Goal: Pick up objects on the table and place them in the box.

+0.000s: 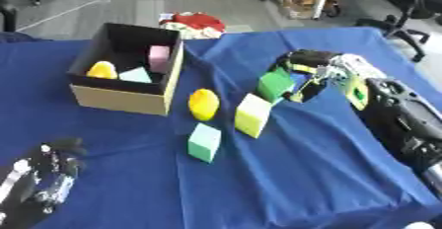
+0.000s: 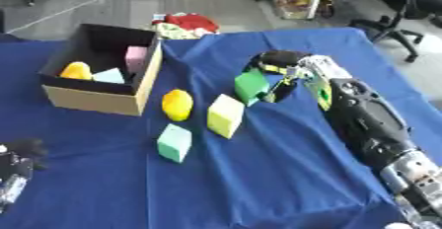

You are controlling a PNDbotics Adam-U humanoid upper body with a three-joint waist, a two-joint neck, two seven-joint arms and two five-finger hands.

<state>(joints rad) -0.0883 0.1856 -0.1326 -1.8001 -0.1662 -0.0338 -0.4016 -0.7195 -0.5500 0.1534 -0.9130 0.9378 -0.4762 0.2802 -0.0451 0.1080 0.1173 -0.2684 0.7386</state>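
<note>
**Blue-draped table, box at far left**

Left hand (image 1: 39, 178) rests open at the near-left corner. On the blue cloth (image 1: 293, 173): mint block (image 1: 204, 142), yellow block (image 1: 253, 115), yellow fruit (image 1: 203, 104). Right hand (image 1: 311, 72) curls round the green block (image 1: 276, 85). Cardboard box (image 1: 129, 99) beyond, grey floor (image 1: 129, 1) past the table's far edge

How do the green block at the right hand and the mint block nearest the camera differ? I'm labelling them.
The green block is darker, at the right hand; the mint block is paler, standing free. The green one lies farther back than the mint. Both are boxy, outside the box.
</note>
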